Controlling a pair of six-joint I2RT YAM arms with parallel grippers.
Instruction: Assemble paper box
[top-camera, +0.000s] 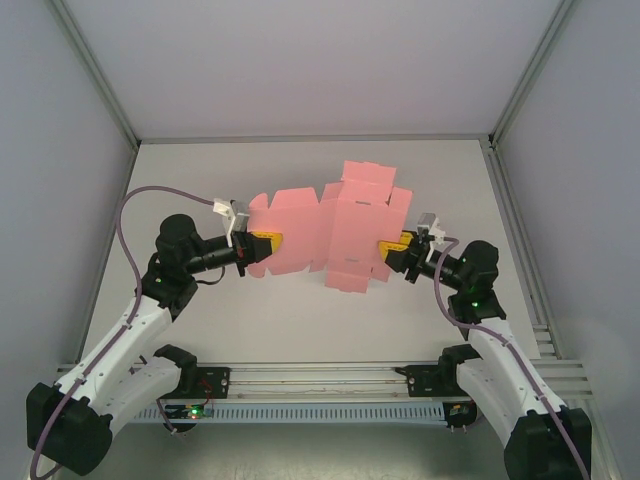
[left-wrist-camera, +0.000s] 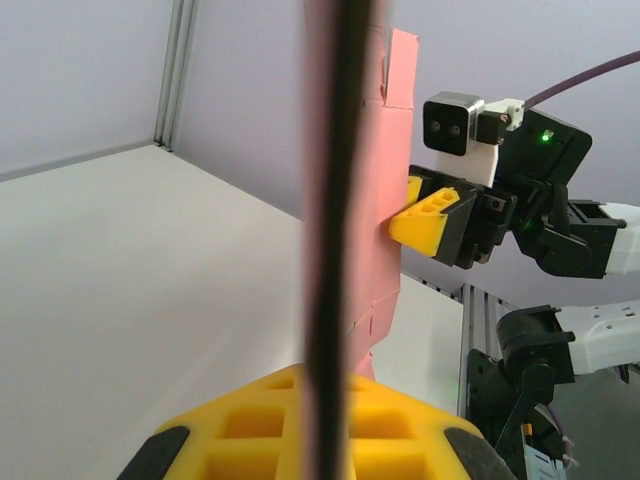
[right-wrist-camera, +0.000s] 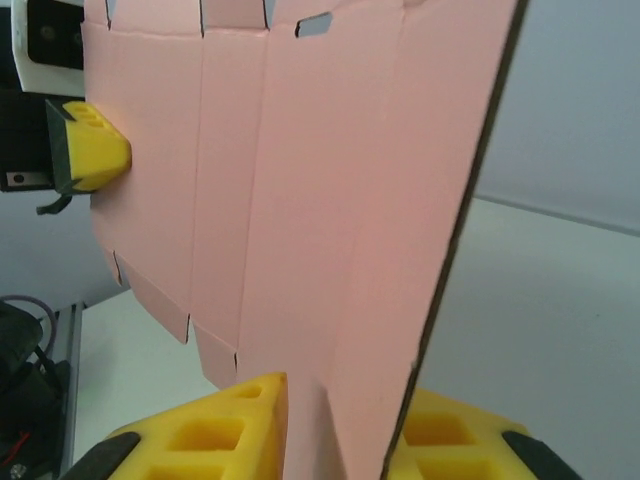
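Unfolded paper box (top-camera: 330, 225) hangs above the table (top-camera: 300, 330), left gripper (top-camera: 262, 245) clamped on one end, right gripper (top-camera: 392, 250) pinching the other; any mismatch between arms could tear, buckle or slip the thin card.

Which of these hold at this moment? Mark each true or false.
1. The paper box is a die-cut sheet, not yet a closed box. True.
2. It lies flat on the table. False: it is upright between the two grippers.
3. The left gripper is shut on the sheet's left edge. True.
4. The right gripper sits apart from the sheet. False: the sheet's right edge passes between its fingers.
5. Both grippers have black fingers. False: they are yellow.
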